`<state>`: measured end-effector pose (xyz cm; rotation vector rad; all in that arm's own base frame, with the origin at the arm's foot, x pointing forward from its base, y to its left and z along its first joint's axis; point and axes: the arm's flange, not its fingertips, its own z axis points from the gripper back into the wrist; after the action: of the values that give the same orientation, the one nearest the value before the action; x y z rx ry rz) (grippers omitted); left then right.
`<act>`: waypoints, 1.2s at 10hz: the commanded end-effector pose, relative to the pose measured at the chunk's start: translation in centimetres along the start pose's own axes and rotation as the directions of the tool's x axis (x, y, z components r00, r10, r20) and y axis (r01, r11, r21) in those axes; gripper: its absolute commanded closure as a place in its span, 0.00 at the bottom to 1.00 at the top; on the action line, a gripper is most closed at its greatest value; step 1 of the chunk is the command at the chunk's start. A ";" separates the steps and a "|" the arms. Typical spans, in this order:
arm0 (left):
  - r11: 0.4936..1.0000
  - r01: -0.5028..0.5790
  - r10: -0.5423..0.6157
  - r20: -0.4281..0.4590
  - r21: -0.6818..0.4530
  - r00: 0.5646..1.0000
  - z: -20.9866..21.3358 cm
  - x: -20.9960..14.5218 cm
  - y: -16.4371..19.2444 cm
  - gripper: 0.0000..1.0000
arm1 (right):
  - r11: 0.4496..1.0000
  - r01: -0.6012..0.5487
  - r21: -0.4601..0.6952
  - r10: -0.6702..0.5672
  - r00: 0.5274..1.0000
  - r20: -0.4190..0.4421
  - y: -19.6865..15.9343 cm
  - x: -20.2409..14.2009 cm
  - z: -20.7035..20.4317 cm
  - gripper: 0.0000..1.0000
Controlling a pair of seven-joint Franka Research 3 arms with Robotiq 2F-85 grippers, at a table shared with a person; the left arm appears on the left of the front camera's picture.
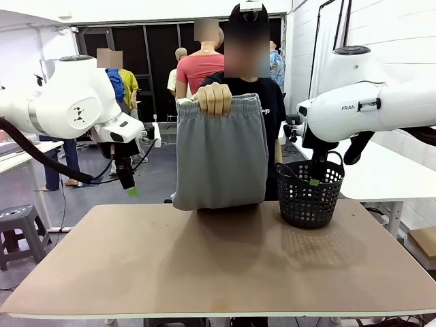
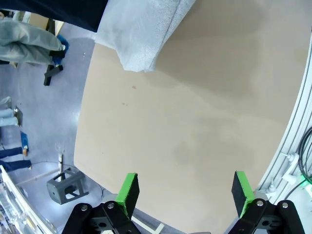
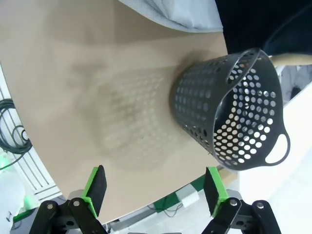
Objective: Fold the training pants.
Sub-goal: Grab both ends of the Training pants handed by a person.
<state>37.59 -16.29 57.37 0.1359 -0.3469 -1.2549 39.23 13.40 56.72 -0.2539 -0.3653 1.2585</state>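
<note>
A person at the far side of the table holds up the light grey training pants by the gathered waistband, with one hand on it. The pants hang down and their lower end touches the table. My left gripper hangs open above the table's far left edge, left of the pants; in its wrist view the gripper is empty, with a corner of the pants far ahead. My right gripper hangs open on the near side of the black basket; its wrist view shows the gripper empty and the pants' edge at the top.
A black plastic mesh basket stands at the table's far right, close to the pants; in the right wrist view the basket looks empty. The brown tabletop stretches bare toward the near edge. A white table stands off to the right.
</note>
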 end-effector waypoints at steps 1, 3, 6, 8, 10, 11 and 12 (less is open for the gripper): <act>0.997 0.077 -0.076 0.047 -0.013 0.996 -2.7 -0.8 1.8 0.00 | 0.997 -0.072 0.043 0.069 0.996 0.062 -1.5 0.0 -2.8 0.00; 0.993 0.116 -0.117 0.105 0.016 0.988 -4.9 -0.7 2.7 0.00 | 0.991 -0.118 0.061 0.110 0.987 0.121 -1.9 0.1 -4.7 0.00; 0.984 0.180 -0.179 0.181 0.010 0.967 -7.2 -0.4 3.9 0.00 | 0.984 -0.172 0.039 0.159 0.962 0.221 -2.4 0.3 -6.6 0.00; 0.971 0.240 -0.235 0.271 0.013 0.934 -7.8 0.1 4.2 0.00 | 0.981 -0.187 0.053 0.164 0.944 0.287 -2.7 0.3 -7.4 0.00; 0.958 0.288 -0.273 0.343 0.008 0.899 -8.0 0.4 4.5 0.00 | 0.976 -0.213 0.053 0.179 0.911 0.373 -3.0 0.7 -7.8 0.00; 0.954 0.300 -0.279 0.377 0.004 0.883 -8.0 0.5 4.6 0.00 | 0.976 -0.212 0.048 0.173 0.894 0.414 -3.2 0.8 -7.8 0.00; 0.950 0.312 -0.286 0.406 0.001 0.868 -8.0 0.8 4.5 0.00 | 0.976 -0.210 0.049 0.166 0.878 0.450 -3.3 0.9 -7.7 0.00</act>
<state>43.67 -16.86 51.53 -0.0709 -0.6347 -1.5748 44.70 13.88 51.51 0.0382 -0.6244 1.5035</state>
